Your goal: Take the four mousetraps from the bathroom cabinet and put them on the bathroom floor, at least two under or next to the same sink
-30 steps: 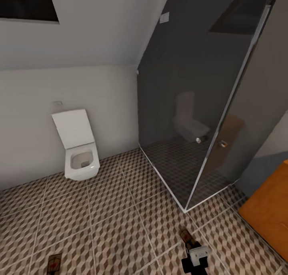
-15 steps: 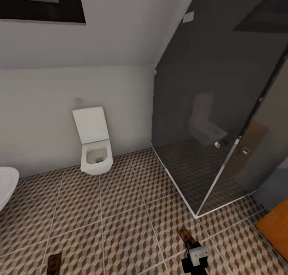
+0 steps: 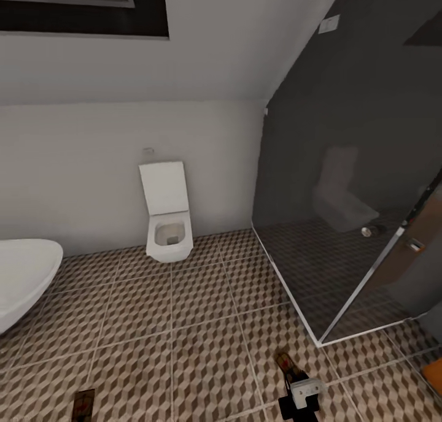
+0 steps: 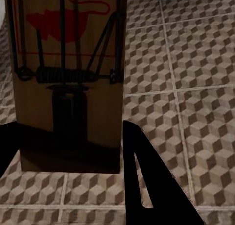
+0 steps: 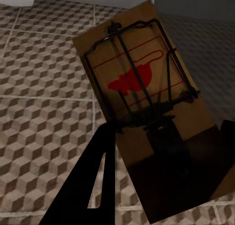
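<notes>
- While the head view looks down over the bathroom floor [image 3: 202, 324], a white toilet [image 3: 167, 210] with its lid up stands against the far wall.
- At the view's left edge a white tub [image 3: 21, 278] curves into sight; to the right stands a dark glass shower [image 3: 350, 183] with a pale frame, and the toilet's reflection shows faintly in the glass.
- At the lower right corner a sliver of orange cabinet [image 3: 434, 373] shows.
- Near the bottom edge, the right gripper [image 3: 288, 379] pinches a mousetrap [image 3: 286, 364] that pokes forward above the tiles, just short of the shower's corner.
- In the right wrist view that trap [image 5: 142, 97] is a tan board with black wire, a coil spring and a red mouse mark; the fingers [image 5: 95, 181] are pressed against its near end, one on each side, and the tiles lie below it.
- At the bottom left of the head view, a second trap [image 3: 83, 405] shows above the floor.
- In the left wrist view the second trap [image 4: 68, 78] sits between the dark fingers [image 4: 147, 186] of the left gripper [image 4: 71, 159], which grip its near end; patterned tiles spread beyond it.
</notes>
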Controlling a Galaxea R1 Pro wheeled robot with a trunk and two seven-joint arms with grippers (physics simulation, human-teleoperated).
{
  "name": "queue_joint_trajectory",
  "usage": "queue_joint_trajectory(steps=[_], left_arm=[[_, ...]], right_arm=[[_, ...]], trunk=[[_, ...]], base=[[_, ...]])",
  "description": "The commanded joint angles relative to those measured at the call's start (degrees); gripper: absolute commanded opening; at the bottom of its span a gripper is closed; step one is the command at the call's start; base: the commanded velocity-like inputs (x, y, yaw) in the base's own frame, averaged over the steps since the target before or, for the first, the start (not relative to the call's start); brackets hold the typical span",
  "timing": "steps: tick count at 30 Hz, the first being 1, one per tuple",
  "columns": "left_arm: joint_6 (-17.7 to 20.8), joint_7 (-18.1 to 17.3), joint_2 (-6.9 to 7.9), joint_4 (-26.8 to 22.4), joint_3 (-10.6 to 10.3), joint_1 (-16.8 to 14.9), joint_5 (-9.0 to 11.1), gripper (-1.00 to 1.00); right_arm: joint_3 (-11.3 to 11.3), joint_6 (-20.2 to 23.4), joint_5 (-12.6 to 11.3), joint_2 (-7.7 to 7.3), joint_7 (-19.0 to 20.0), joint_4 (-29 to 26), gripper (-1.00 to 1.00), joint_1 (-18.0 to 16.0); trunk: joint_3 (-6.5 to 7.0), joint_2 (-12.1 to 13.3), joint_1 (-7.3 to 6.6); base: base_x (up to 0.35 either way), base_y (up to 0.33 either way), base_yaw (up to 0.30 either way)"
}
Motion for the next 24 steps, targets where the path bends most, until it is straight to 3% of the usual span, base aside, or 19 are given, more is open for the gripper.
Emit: queue_joint_trajectory(steps=[1,10,17,19,20,21,22,23,24], left_arm=[[-0.1,0.6,-0.03,0.2,-0.5,-0.1,-0.2,-1.0],[-0.1,0.6,-0.04,0.2,-0.5,-0.1,-0.2,-1.0],[1.5,0.5,-0.61,-0.2,-0.5,-0.3,-0.3,-1.0],[8.5,0.6,-1.07,-1.1,-0.5,-1.2,-0.3,-1.0],[16.9,0.6,-1.07,-2.8,-0.4,-2.4,-0.3,-1.0],[22.6,0.7,-0.83,-4.6,-0.4,-3.7,-0.3,-1.0],[27.6,0.7,-0.36,-6.6,-0.4,-5.1,-0.3,-1.0],[33.0,0.7,0.51,-9.5,-0.3,-7.0,-0.3,-1.0],[35.3,0.7,0.89,-11.0,-0.2,-8.3,-0.3,-1.0]], right_arm=[[0.2,0.0,0.4,-0.01,-0.6,0.0,-1.0,0.0],[0.2,0.0,0.4,-0.01,-0.6,0.0,-1.0,0.0],[0.1,0.0,0.3,-0.09,-0.6,0.0,-1.0,0.0],[0.0,0.0,0.1,-0.14,-0.6,0.0,-1.0,0.0],[-0.2,0.0,0.1,-0.13,-0.8,0.0,-1.0,0.0],[-0.3,0.0,0.1,-0.04,-1.5,-0.1,-1.0,-0.1],[-0.4,0.0,0.1,0.1,-3.0,-0.2,-1.0,-0.3],[-0.4,0.0,0.2,0.34,-7.0,-0.6,-1.0,-0.7],[-0.4,0.2,0.3,0.63,-10.6,-1.3,-1.0,-1.0]], trunk=[[-0.11,-0.1,0.03],[-0.11,-0.1,0.03],[-0.11,-0.1,0.03],[-0.11,-0.1,0.03],[-0.11,-0.1,0.03],[-0.11,-0.1,0.03],[-0.11,-0.1,0.03],[-0.11,-0.1,0.03],[-0.11,-0.1,0.03]], base=[[0.0,0.0,0.251],[0.0,0.0,0.238],[0.0,0.0,0.03],[0.0,0.0,0.002],[0.0,0.0,0.0],[0.0,0.0,0.0],[0.0,0.0,0.0],[0.0,0.0,0.0],[0.0,0.0,0.0]])
